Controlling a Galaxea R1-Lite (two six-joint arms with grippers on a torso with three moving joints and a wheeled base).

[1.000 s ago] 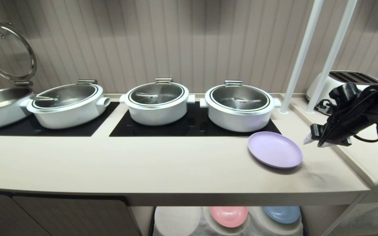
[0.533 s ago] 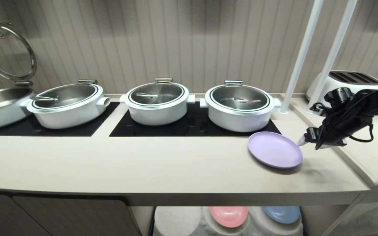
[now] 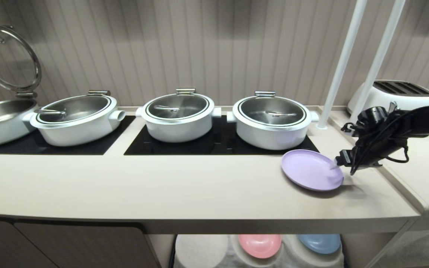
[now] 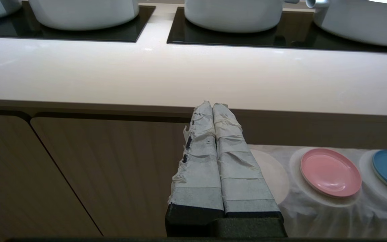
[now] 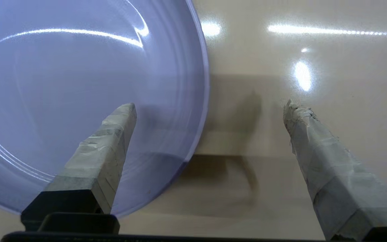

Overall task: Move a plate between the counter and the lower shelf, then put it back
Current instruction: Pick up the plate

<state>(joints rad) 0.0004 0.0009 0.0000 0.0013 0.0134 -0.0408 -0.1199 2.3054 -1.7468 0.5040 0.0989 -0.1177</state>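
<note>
**Right pincer spread astride the rim of the lilac plate**

Nearest to the robot, below the front edge of the surface, the lower shelf (image 3: 233, 257) is seen, draped in thin white cloth (image 4: 314, 215) over round mounds. A pink plate (image 3: 260, 245) is seated on the middle mound and a blue plate (image 3: 319, 243) on the mound to its right; the left mound is bare. The left pincer (image 4: 212, 106) is held low in front of the brown cabinet doors (image 4: 79, 174), beside the shelf opening, with its taped fingers pressed together and nothing between them.

On the beige surface (image 3: 162, 186), towards its right end, the lilac plate (image 3: 309, 170) is laid flat, just in front of the rightmost white pot (image 3: 272, 121). The right pincer (image 3: 338, 166) is reached in from the right at the plate's right rim. Its taped fingers (image 5: 106, 148) are spread wide: one is poised over the inside of the plate, the other over the bare surface outside the rim, so that the rim lies between them. Whether either finger touches the plate cannot be told; nothing is gripped.

Farther back, three lidded white pots are lined up on two black hob panels (image 3: 218, 143), and an open pan with a raised glass lid (image 3: 8, 57) is set at the far left. Two white poles (image 3: 352, 63) rise at the right, and a white toaster (image 3: 397, 93) is placed on the adjoining top behind the right arm.
</note>
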